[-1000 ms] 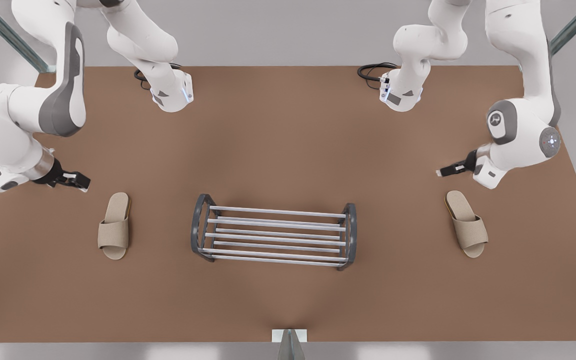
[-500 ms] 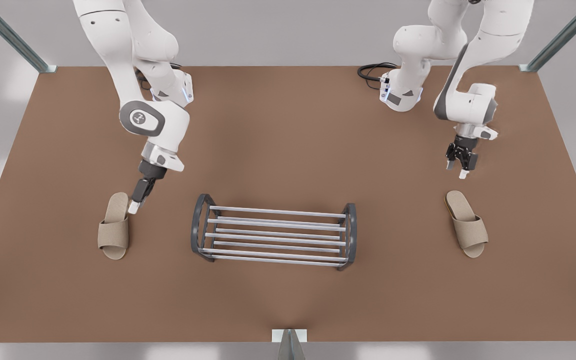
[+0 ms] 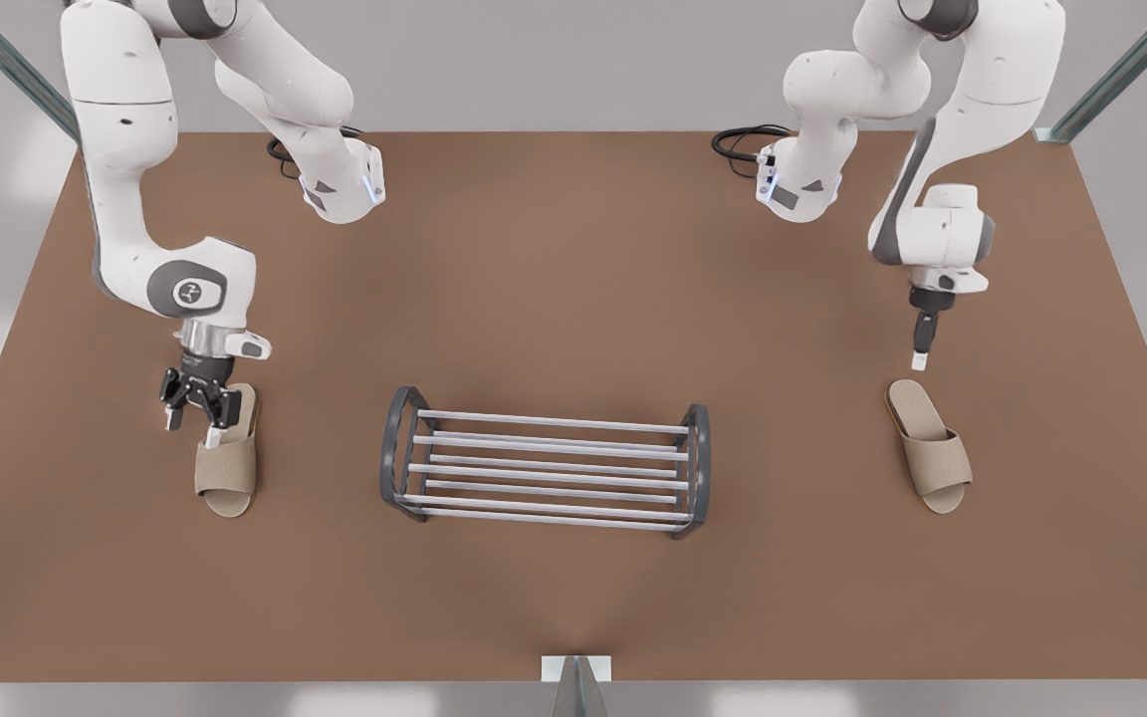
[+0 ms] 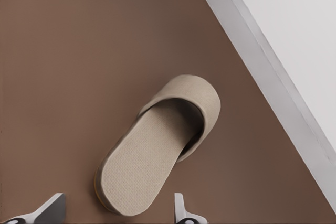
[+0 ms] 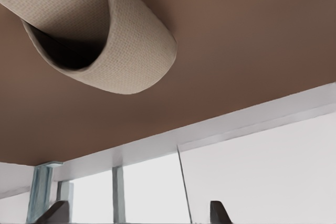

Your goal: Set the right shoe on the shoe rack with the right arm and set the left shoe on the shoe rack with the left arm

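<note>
Two beige fabric slippers lie on the brown desk [image 3: 573, 249], flanking the mid-frame grey-barred shoe rack [image 3: 544, 468].

The right tool [image 3: 195, 423] is spread low at the left-frame slipper [image 3: 227, 458], probably ready to grip its side. The left tool [image 3: 920, 354] is also spread, lined up above the heel of the right-frame slipper [image 3: 927, 443].

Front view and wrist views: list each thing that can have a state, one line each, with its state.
Shoe rack: upright on the table, nothing on its bars.
Right slipper: flat on the table, sole down, not gripped.
Left slipper: flat on the table, sole down, not gripped.
Right gripper: open, low by the right slipper's heel.
Left gripper: open, above the left slipper's heel.
</note>
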Motion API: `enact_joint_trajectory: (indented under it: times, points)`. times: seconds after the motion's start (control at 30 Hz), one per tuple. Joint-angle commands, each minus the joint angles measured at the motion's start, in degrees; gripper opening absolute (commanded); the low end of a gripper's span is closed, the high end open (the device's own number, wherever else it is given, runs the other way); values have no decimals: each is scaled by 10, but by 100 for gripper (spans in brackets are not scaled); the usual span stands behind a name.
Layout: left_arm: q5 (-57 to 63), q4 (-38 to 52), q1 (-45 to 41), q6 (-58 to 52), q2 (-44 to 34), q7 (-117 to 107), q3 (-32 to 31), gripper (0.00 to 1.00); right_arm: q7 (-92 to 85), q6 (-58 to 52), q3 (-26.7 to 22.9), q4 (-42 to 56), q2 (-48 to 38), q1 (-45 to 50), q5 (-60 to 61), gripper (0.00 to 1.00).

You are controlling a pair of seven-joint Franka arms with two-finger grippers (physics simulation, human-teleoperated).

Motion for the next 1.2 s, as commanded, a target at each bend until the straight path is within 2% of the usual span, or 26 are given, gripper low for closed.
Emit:
enact_joint_trajectory:
  times: [0.0, 0.1, 0.13, 0.2, 0.27, 0.37, 0.63, 0.8, 0.83, 0.87, 1.07, 1.17]
  points:
    - [-24, -1, -18, -10, 3, 322, -2, 100, -228, -13, 3, 20, 36, 13, -105, 100]
    - [-55, 2, -17, -45, 14, 322, -2, 100, -201, -16, 10, 33, 72, 0, -191, 100]
    - [-63, 2, -5, -51, 14, 322, -2, 100, -128, -28, 10, 41, 86, -14, -294, 100]
    - [-86, 2, 7, -53, 9, 318, -2, 100, -62, -103, 12, 40, 115, -44, -379, 100]
    - [-103, 2, 8, -45, 7, 137, -3, 100, -61, -149, 12, 36, 131, -49, -395, 100]
    - [-119, 2, 36, -43, 11, 1, -2, 100, -61, -158, 24, 33, 127, -49, -415, 100]
    - [-141, 3, 40, -50, 14, -192, -5, 100, -23, -227, 33, -24, 123, -74, -590, 100]
    - [-144, 55, 57, -46, 49, -253, -42, 100, -23, -268, 32, -42, 130, -52, -599, 100]
    - [-145, 60, 64, -47, 57, -254, -44, 100, -22, -282, 3, -41, 132, -8, -598, 100]
    - [-145, 61, 65, -47, 59, -265, -51, 100, 10, -300, -60, -41, 132, 60, -598, 100]
    - [-147, 115, 73, -43, 87, -281, -78, 100, 11, -301, -62, -44, 127, 65, -599, 100]
    - [-151, 125, 74, -43, 93, -281, -86, 100, 11, -315, -60, -77, 117, 63, -599, 100]
